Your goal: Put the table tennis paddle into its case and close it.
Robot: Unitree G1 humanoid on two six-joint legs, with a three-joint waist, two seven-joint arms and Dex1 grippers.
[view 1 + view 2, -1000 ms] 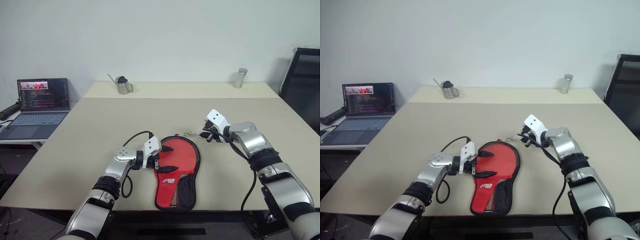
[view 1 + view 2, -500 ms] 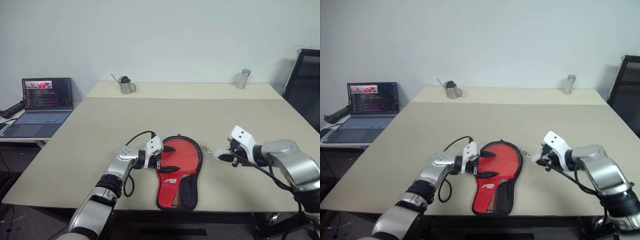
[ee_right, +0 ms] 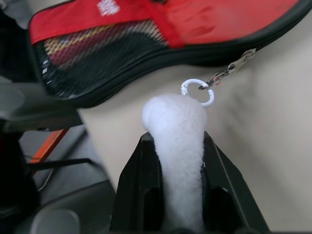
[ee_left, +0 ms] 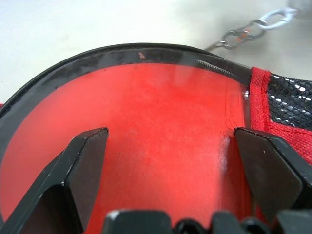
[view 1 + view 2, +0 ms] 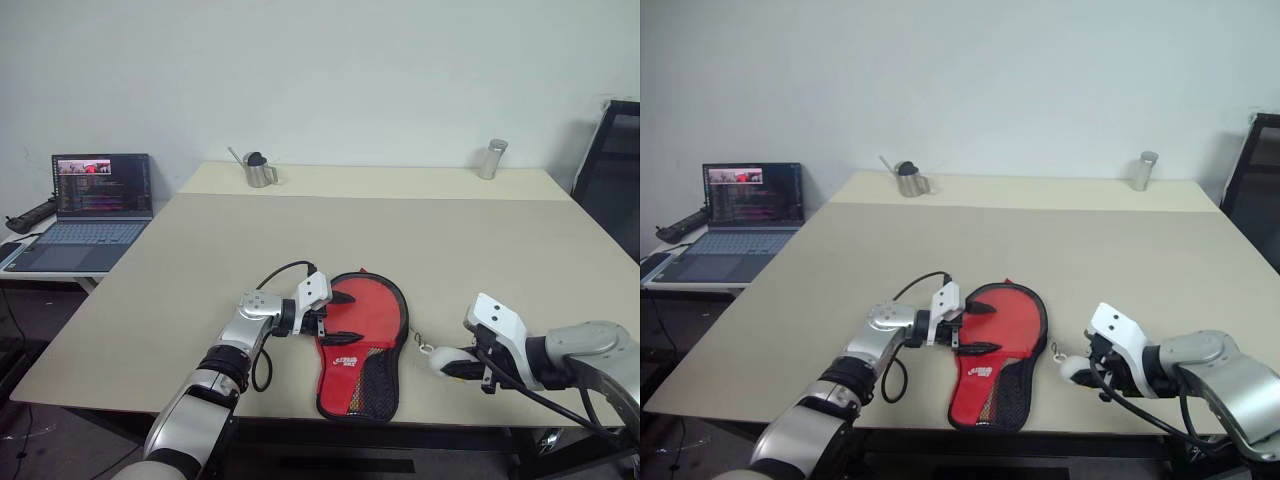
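The near middle of the table (image 5: 420,230) is taken up by the case (image 5: 362,343), which lies flat at the front edge. Its left side is blocked by the left gripper (image 5: 335,318), whose black fingers are spread over the red face. To its right, the passage is crossed by the white charm (image 3: 176,146) and its chain, pinched in the right gripper (image 5: 462,368). The far edge is occupied by a small metal watering can (image 5: 256,169) and a metal cylinder (image 5: 489,159), well apart; the wide surface between is left open.
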